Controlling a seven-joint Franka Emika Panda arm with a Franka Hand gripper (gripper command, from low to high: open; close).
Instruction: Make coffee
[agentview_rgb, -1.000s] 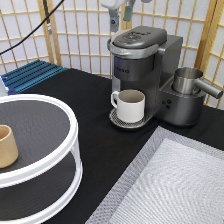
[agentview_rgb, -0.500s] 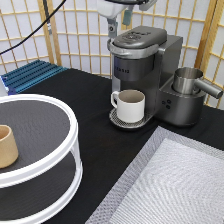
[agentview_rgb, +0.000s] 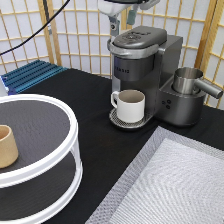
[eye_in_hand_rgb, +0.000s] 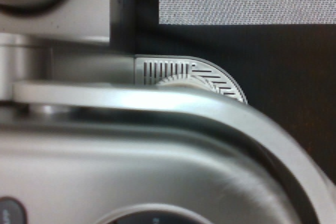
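The dark grey coffee machine (agentview_rgb: 142, 60) stands at the exterior view's top right with its lid down. A cream mug (agentview_rgb: 131, 105) with a handle sits on the machine's drip tray (agentview_rgb: 120, 121). My gripper (agentview_rgb: 122, 19) hangs just above the back left of the machine's lid, open and empty. The small white coffee pod is out of view. The wrist view looks straight down on the machine's silver lid (eye_in_hand_rgb: 150, 165), with the drip tray's grille (eye_in_hand_rgb: 206, 77) below it.
A steel pitcher (agentview_rgb: 189, 80) sits on the machine's right side. A white two-tier round stand (agentview_rgb: 35, 145) at the left holds a tan wooden cup (agentview_rgb: 6, 146). A grey mesh mat (agentview_rgb: 170, 185) lies at the bottom right. A blue rack (agentview_rgb: 32, 74) is at the back left.
My gripper has shifted slightly above the machine's lid. The mug, machine and stand have not moved.
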